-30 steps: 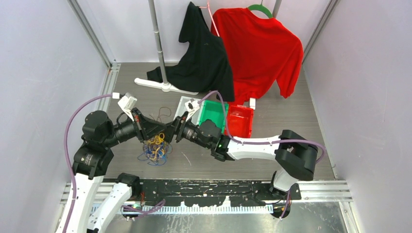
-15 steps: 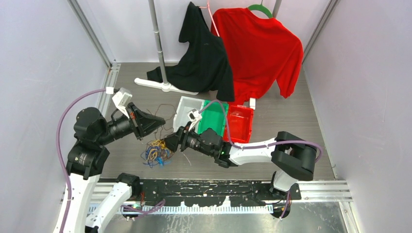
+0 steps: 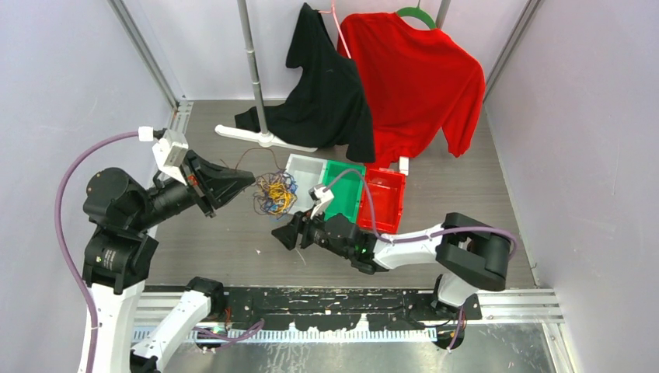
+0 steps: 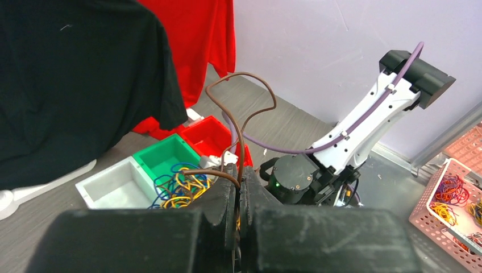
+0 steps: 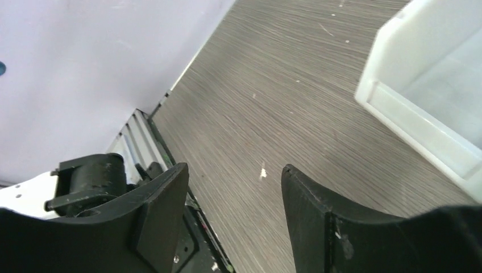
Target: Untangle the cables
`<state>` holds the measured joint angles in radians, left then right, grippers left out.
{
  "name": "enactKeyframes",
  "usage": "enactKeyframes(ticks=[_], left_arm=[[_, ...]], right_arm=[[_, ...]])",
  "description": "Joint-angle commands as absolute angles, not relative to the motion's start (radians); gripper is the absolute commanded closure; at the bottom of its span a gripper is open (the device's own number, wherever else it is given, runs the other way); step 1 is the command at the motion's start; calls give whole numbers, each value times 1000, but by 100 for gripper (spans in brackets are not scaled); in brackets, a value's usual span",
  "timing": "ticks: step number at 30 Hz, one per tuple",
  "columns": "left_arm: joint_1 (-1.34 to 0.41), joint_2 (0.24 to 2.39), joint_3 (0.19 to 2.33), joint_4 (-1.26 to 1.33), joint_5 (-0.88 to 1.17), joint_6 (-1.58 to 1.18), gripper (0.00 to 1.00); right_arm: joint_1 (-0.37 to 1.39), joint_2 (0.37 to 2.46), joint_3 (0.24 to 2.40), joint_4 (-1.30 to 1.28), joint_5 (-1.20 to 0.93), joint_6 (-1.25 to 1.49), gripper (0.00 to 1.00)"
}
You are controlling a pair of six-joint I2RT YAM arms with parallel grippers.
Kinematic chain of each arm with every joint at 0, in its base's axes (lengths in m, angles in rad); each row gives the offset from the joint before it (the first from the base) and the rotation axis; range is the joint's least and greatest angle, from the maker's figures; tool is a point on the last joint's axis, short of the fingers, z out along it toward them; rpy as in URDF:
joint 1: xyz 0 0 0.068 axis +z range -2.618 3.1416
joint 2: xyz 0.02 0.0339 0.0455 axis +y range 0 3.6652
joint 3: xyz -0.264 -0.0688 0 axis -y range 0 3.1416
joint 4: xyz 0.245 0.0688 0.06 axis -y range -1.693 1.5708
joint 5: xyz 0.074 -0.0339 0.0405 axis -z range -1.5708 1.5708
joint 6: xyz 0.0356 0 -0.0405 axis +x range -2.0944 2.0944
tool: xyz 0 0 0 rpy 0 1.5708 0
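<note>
The table (image 3: 466, 194) has a grey wood-grain face, matt and finely streaked. The cables (image 3: 276, 193) are thin wires in a smooth plastic coating with a faint sheen; the brown cable (image 4: 244, 108) looks rubbery. The left gripper (image 4: 239, 185) and the right gripper (image 5: 234, 170) are matt black plastic, slightly grainy. The white bin (image 3: 305, 165), green bin (image 3: 346, 194) and red bin (image 3: 385, 194) are smooth moulded plastic. The red shirt (image 3: 420, 78) and black shirt (image 3: 326, 93) are soft matt cloth, and the pole (image 3: 252, 70) is dull grey metal
</note>
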<state>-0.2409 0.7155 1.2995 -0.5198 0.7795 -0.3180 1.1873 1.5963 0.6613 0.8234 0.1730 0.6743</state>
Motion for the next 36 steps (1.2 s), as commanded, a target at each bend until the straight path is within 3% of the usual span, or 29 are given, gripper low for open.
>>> enactKeyframes(ticks=[1, 4, 8, 12, 16, 26, 36], left_arm=[[-243, 698, 1301, -515, 800, -251, 100], [-244, 679, 1254, -521, 793, -238, 100], [-243, 679, 1211, -515, 798, -236, 100], [-242, 692, 1193, -517, 809, -241, 100], [-243, 694, 1199, -526, 834, -245, 100], [-244, 705, 1216, -497, 885, -323, 100], [-242, 716, 1230, -469, 900, -382, 100]], right_arm=[[1192, 1423, 641, 805, 261, 568, 32], [1192, 1283, 663, 699, 261, 486, 25], [1192, 1228, 694, 712, 198, 391, 6], [1195, 1241, 737, 755, 41, 304, 0], [1195, 1274, 809, 754, -120, 261, 0], [1195, 1402, 900, 904, 119, 211, 5], [1204, 1552, 997, 938, 77, 218, 15]])
